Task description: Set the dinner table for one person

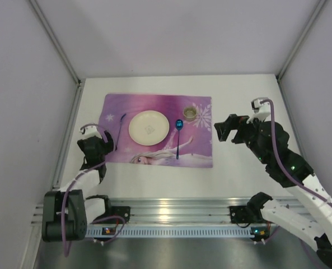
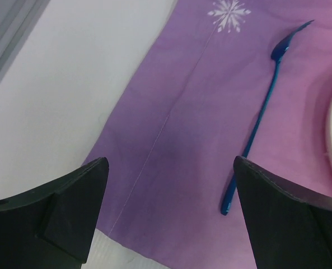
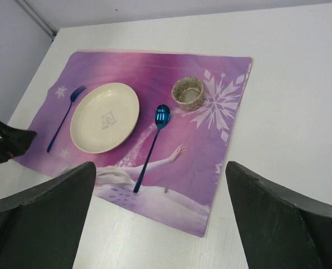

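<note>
A purple printed placemat (image 1: 202, 154) lies on the white dinner table (image 1: 238, 174). On it sit a cream plate (image 1: 149, 126), a blue fork (image 1: 121, 124) to its left, a blue spoon (image 1: 178, 137) to its right and a small speckled cup (image 1: 190, 112) at the upper right. My left gripper (image 1: 101, 147) is open and empty at the mat's left edge, the fork (image 2: 261, 117) just ahead of it. My right gripper (image 1: 224, 130) is open and empty, raised beside the mat's right edge. The right wrist view shows the plate (image 3: 104, 117), spoon (image 3: 152, 147), cup (image 3: 188, 93) and fork (image 3: 65, 117).
Grey walls enclose the table on the left, back and right. A metal rail (image 1: 171, 216) carrying both arm bases runs along the near edge. Bare white table (image 3: 289, 78) lies right of the mat.
</note>
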You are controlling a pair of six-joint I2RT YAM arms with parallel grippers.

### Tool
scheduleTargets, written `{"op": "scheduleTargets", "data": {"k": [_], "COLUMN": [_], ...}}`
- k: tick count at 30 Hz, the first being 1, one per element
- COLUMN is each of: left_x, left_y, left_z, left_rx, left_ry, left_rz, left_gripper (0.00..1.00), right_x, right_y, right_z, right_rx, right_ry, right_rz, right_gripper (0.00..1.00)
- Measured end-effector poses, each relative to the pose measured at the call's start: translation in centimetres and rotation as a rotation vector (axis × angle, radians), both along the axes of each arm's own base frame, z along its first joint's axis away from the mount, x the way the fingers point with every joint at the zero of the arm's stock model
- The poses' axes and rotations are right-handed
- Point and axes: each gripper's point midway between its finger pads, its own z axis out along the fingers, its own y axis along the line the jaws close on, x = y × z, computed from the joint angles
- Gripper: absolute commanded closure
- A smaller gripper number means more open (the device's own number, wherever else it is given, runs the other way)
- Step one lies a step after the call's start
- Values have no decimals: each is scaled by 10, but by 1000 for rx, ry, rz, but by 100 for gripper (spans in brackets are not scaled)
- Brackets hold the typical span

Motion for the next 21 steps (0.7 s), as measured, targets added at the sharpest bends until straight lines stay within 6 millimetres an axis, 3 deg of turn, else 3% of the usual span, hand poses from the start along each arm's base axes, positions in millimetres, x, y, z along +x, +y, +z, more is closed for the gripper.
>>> {"op": "scheduleTargets", "data": {"k": [2, 7, 15, 18, 21], "left_x": [0, 18, 52, 53, 56], "left_y": [3, 0, -21, -39, -37], "left_z": [-17, -29, -27, -31, -25], "left_rx": [7, 4, 51, 76, 98], "left_ry": [3, -9, -105, -106, -129], "left_rz": [12, -16, -131, -196, -186], "left_gripper": [1, 5, 7, 6, 1], "right_x": [-3, -16, -31, -29, -24], "right_y": [-3, -15, -25, -23, -19], "right_z": [2, -3, -8, -12, -15], "right_rx": [9, 4, 36, 47, 58], "right_ry": [1, 32, 70, 95, 102], "right_rz": [-10, -27, -51, -58, -62], "right_gripper": [0, 0, 0, 0, 0]}}
